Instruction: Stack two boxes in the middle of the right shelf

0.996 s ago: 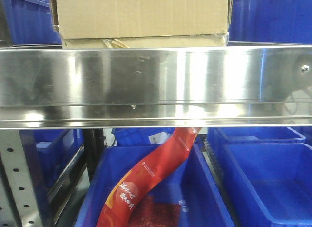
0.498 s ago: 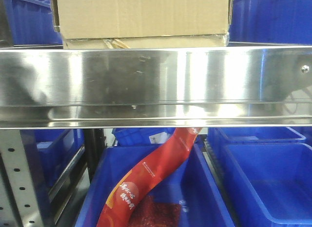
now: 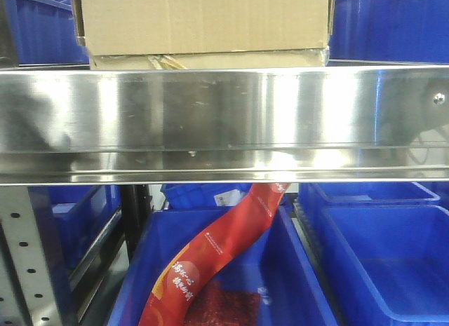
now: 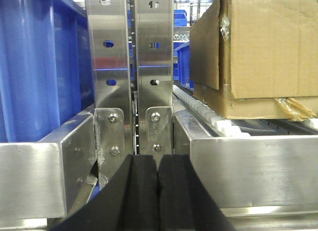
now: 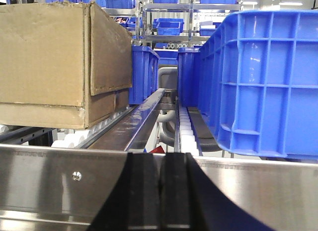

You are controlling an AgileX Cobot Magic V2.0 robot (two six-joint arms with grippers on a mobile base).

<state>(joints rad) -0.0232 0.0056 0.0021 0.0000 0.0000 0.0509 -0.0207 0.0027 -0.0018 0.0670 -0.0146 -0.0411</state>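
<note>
Two brown cardboard boxes sit stacked on the steel shelf (image 3: 224, 116). The tall box (image 3: 203, 21) rests on the shallow box (image 3: 210, 59), whose tape is peeling. In the left wrist view the tall box (image 4: 268, 42) and the shallow box (image 4: 253, 108) stand to the right, behind the rail. My left gripper (image 4: 158, 164) is shut with nothing in it, in front of the rail and apart from the boxes. In the right wrist view the tall box (image 5: 44, 52) and the shallow box (image 5: 44, 115) are at the left. My right gripper (image 5: 160, 159) is shut and empty, before the rail.
Perforated steel uprights (image 4: 129, 67) stand straight ahead of the left gripper, with a blue bin (image 4: 39, 67) to their left. A large blue bin (image 5: 263, 82) sits on the shelf right of the boxes. Below the shelf are blue bins (image 3: 379, 263) and a red bag (image 3: 210, 259).
</note>
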